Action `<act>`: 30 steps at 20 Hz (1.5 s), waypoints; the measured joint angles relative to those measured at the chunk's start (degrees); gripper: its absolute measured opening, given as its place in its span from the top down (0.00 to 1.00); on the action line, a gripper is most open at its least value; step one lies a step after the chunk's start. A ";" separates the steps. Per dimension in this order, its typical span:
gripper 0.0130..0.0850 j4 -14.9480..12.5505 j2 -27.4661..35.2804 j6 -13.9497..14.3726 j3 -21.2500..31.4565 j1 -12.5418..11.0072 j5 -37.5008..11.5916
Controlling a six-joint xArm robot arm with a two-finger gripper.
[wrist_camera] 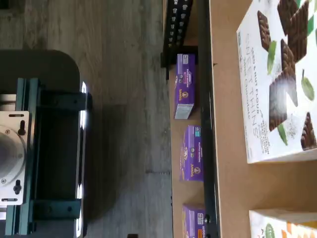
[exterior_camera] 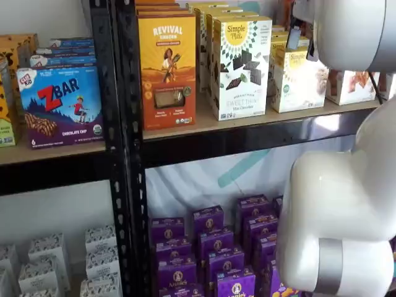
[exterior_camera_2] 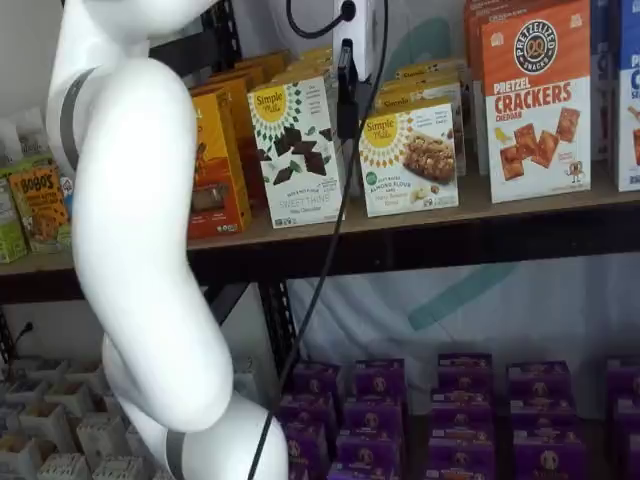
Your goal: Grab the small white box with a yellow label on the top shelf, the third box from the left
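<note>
The small white box (exterior_camera_2: 410,160) stands on the top shelf (exterior_camera_2: 540,215), short, with a yellow top band and a green badge. It also shows in a shelf view (exterior_camera: 297,77), and its corner shows in the wrist view (wrist_camera: 282,223). The taller white box with chocolate squares (exterior_camera_2: 297,150) stands just to its left. My gripper (exterior_camera_2: 347,95) hangs from the view's top edge, in front of the gap between these two boxes, with a cable beside it. Only a black finger shows, side-on, so whether it is open is unclear. It holds nothing that I can see.
An orange Revival box (exterior_camera: 167,62) stands left of the chocolate box. An orange Pretzel Crackers box (exterior_camera_2: 535,100) stands right of the small box. Purple boxes (exterior_camera: 210,247) fill the lower shelf. My white arm (exterior_camera_2: 130,200) covers the left. A black upright (exterior_camera: 120,148) bounds the bay.
</note>
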 joint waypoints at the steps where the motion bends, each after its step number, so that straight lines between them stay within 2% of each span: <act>1: 0.00 0.49 -0.20 -0.04 0.26 -0.19 -0.39; 6: 0.00 2.50 -0.36 -0.05 -0.13 -0.98 -1.27; 10: 0.00 3.18 -2.99 -0.57 3.68 -1.13 -8.06; 14: 0.00 2.23 -3.68 -0.81 5.96 -0.29 -13.75; 19: 0.00 -0.08 -2.02 -0.57 5.89 1.00 -16.38; 25: 0.00 -0.95 1.33 -0.75 4.09 1.21 -17.05; 30: 0.00 -2.33 5.55 -0.03 -0.95 1.81 -12.26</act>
